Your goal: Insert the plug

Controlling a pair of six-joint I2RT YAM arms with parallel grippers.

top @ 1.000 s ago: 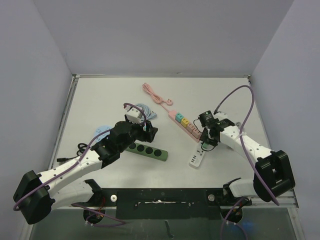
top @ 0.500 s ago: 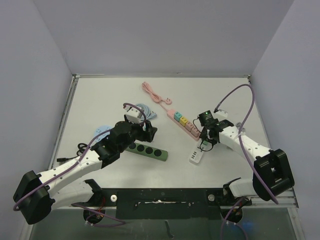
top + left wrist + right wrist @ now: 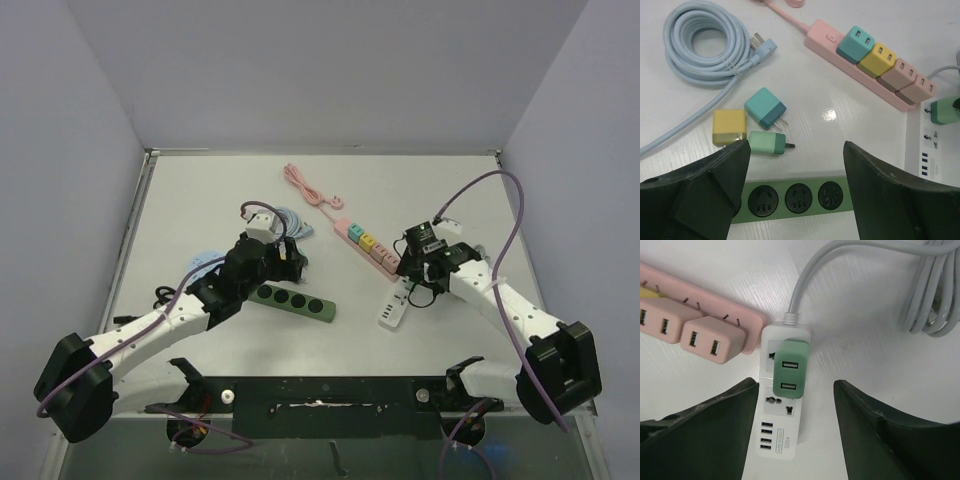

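Observation:
A green plug [image 3: 790, 369] stands in a socket of the white power strip [image 3: 780, 435], near its cable end. My right gripper [image 3: 795, 382] hangs just above it, open, its fingers apart on either side and touching nothing. In the top view the white power strip [image 3: 392, 312] lies under my right gripper [image 3: 418, 280]. My left gripper [image 3: 796, 145] is open and empty over the dark green power strip [image 3: 790, 197]. Just beyond it lie three loose plugs: mint [image 3: 766, 142], teal [image 3: 765, 107] and yellow [image 3: 729, 127].
A pink power strip [image 3: 860, 65] carries teal, yellow and two pink plugs beside the white one. A coiled pale blue cable [image 3: 705, 45] lies at the back left. A grey cable [image 3: 930, 300] loops right of the white strip, and a pink cable [image 3: 310, 190] trails toward the far wall.
My right gripper has opened and let go of the green plug, which stays in the white strip. My left gripper has widened slightly and moved a little lower.

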